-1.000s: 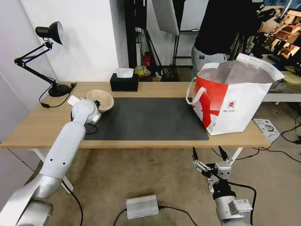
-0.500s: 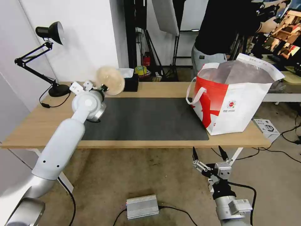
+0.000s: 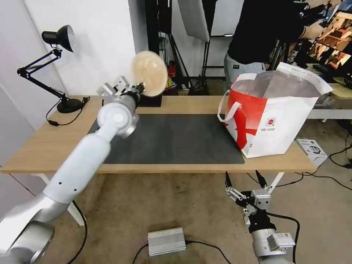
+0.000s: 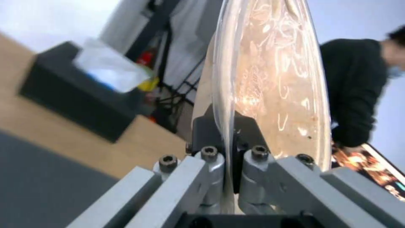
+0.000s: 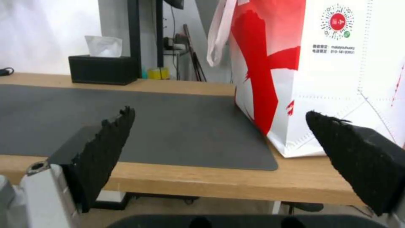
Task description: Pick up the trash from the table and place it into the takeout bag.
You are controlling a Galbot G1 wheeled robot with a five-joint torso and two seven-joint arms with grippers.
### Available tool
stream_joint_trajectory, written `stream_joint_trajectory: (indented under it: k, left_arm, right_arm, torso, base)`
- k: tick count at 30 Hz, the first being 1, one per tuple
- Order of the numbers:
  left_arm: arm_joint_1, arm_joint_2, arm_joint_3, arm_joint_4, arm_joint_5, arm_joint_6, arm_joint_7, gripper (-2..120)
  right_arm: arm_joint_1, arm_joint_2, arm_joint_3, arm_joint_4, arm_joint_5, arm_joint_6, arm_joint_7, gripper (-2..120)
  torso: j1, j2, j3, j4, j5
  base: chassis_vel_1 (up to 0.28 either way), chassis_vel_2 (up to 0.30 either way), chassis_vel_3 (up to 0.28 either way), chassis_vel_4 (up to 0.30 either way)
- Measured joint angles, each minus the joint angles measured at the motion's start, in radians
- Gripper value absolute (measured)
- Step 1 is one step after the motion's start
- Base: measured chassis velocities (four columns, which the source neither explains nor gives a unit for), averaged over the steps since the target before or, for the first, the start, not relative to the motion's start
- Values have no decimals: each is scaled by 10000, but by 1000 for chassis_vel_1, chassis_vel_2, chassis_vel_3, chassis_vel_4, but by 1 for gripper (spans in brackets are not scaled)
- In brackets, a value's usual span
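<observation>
1. The left gripper (image 3: 139,88) was raised above the far left part of the long light-wood table (image 3: 47,146), in front of the black tissue box (image 5: 103,69).
2. Its jaws were clenched on the rim of a shallow beige disposable bowl (image 3: 149,73); the left wrist view showed the thin edge of the bowl (image 4: 270,79) pinched between the two metal fingers (image 4: 211,164).
3. The bowl was held clear of the table and tipped on its side, so that its round face was turned toward the head camera. Greasy smears showed on its inner surface in the left wrist view.
4. The large boxy white takeout bag with a red panel (image 3: 273,121) stood upright on the right end of the table, well apart from the held bowl. Its mouth was open, showing silver foil lining, and one white loop handle hung over its left side.
5. In the right wrist view the takeout bag (image 5: 337,69) stood with a corner on the large dark grey mat (image 5: 169,123), its small round red logo facing the camera.
6. The dark grey mat (image 3: 172,139) lay flat along the middle of the table.
7. The right gripper (image 3: 245,180) was held in front of the near edge of the table, a little above table height, with its jaws released and spread wide. Its two black toothed fingers (image 5: 105,145) held nothing.
8. A black desk lamp (image 3: 55,66) stood at the far left corner of the table.
</observation>
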Motion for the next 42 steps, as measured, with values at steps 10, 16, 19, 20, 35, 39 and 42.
stream_joint_trajectory:
  k: [10,16,19,20,35,39,42]
  left_arm:
    - [-1253,-843,1247,1058,171,-376,833,0]
    - [-1593,-1137,1773,1325,241,-527,1222,0]
    - [-1726,-1254,1987,1395,240,-558,1438,0]
    - [-1782,-1301,2064,1420,236,-560,1489,0]
    - [-2562,-2436,2780,2450,466,-615,1853,0]
    - [-2801,-2755,2895,2855,478,-617,1955,0]
    - [-2904,-2952,3045,3121,480,-650,2107,0]
  right_arm:
    - [0,0,0,0,0,0,0,100]
    - [0,0,0,0,0,0,0,100]
    - [0,0,0,0,0,0,0,100]
    - [0,0,0,0,0,0,0,100]
    - [0,0,0,0,0,0,0,100]
    - [0,0,0,0,0,0,0,100]
    - [0,0,0,0,0,0,0,100]
  torso:
    - [0,-1,0,-1,2]
    - [0,-1,0,0,2]
    - [0,-1,0,1,1]
    - [0,-1,0,0,0]
    - [0,0,0,0,1]
    - [0,1,0,0,2]
    - [0,1,0,0,0]
  base:
    - [0,0,0,0]
    - [0,0,0,0]
    - [0,0,0,0]
    - [0,0,0,0]
    - [0,0,0,0]
    - [0,0,0,0]
    - [0,0,0,0]
